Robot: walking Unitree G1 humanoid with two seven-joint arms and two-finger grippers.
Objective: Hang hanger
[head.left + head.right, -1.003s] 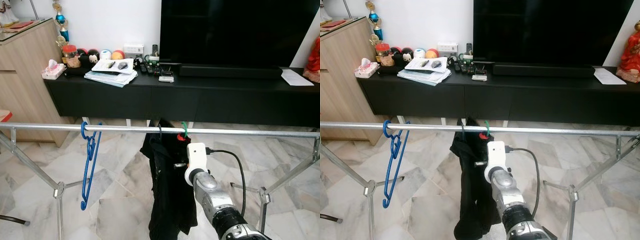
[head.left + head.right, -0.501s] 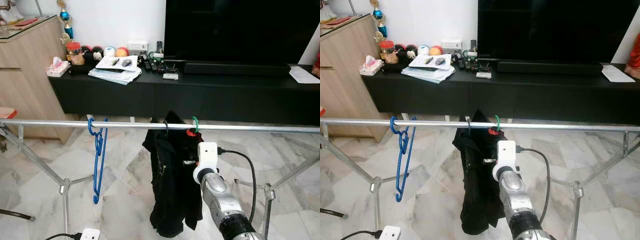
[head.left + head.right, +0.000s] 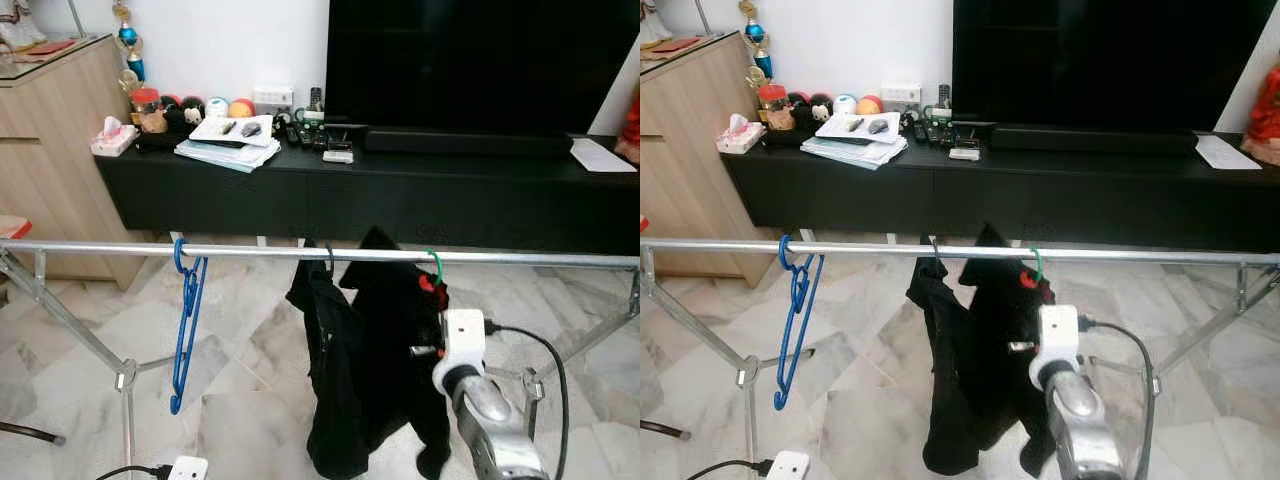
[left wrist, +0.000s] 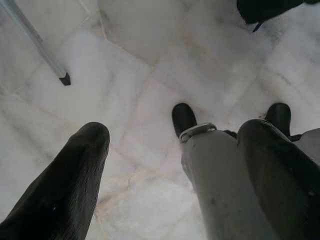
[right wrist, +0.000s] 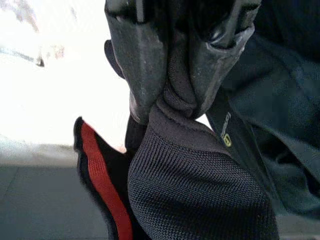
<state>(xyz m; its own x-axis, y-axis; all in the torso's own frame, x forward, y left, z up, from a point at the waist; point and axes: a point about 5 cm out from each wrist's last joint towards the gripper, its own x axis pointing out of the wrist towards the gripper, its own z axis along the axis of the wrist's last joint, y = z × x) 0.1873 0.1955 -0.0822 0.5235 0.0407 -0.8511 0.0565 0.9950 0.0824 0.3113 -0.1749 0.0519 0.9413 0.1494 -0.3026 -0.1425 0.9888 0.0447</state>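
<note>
While your right gripper [image 5: 175,95] pinches a fold of the black garment [image 3: 365,370], its fingers nearly closed on the cloth, the garment's green hanger [image 3: 433,264] hooks the rail [image 3: 250,253]; your left gripper [image 4: 165,170] hangs idle, fingers spread wide.

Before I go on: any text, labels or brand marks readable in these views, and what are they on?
None can be read.
Small yellow-green logo on the black strap of the black garment held in the right gripper: too blurred to read.
Papers and booklets on the long black TV console: print too small.
White sheet of paper at the console's right end: no legible print.
</note>
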